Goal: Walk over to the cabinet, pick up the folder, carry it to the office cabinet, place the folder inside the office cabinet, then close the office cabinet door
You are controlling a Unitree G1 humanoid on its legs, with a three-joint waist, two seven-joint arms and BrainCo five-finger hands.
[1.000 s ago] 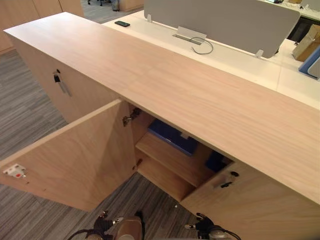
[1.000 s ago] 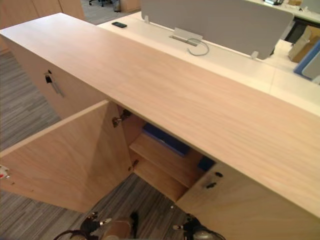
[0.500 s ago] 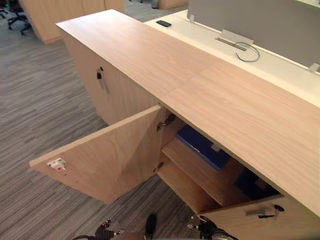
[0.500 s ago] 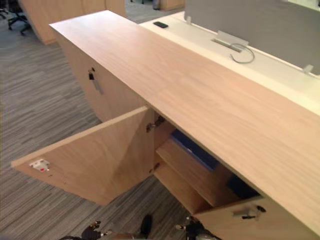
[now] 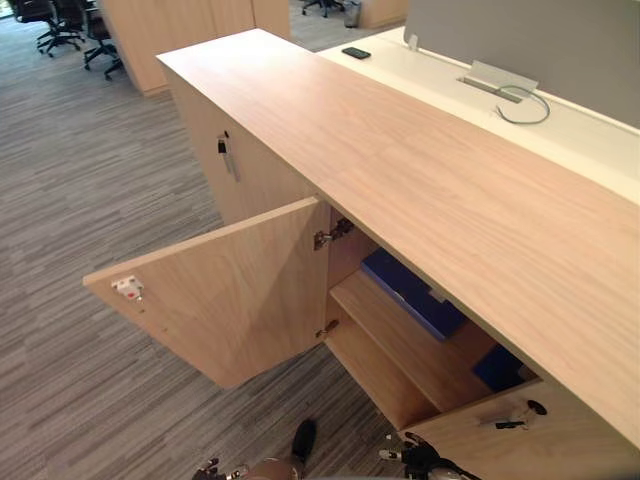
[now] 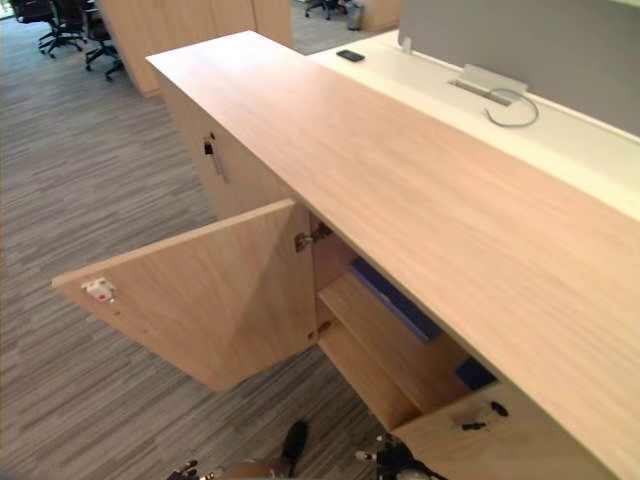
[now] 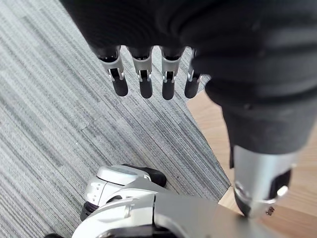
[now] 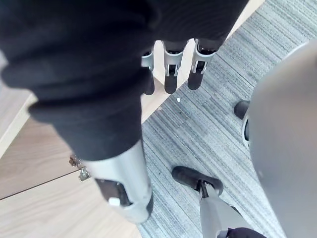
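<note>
We look down along the left hand (image 7: pixel 145 79): fingers hanging straight and relaxed, nothing in them. There's grey striped carpet (image 7: pixel 59 124) below the tips and a pale wood panel (image 7: pixel 212 129) just beside the thumb.

Over to the right hand (image 8: pixel 170 74), and it's the same story. The fingers are loose and empty, with carpet under them and pale wood close on the thumb's side.

So where's the blue folder (image 5: pixel 410 290)? Neither hand has it. It lies flat on the upper shelf (image 5: pixel 400 335) inside the office cabinet (image 5: pixel 400 160), well ahead of both hands.

The cabinet door (image 5: pixel 230 295) on the left hand's side stands wide open, swung out over the carpet. Toward the right hand's side we spot a second blue item (image 5: pixel 498 366), half hidden behind a closed door (image 5: pixel 540 440) with a key on it.
</note>
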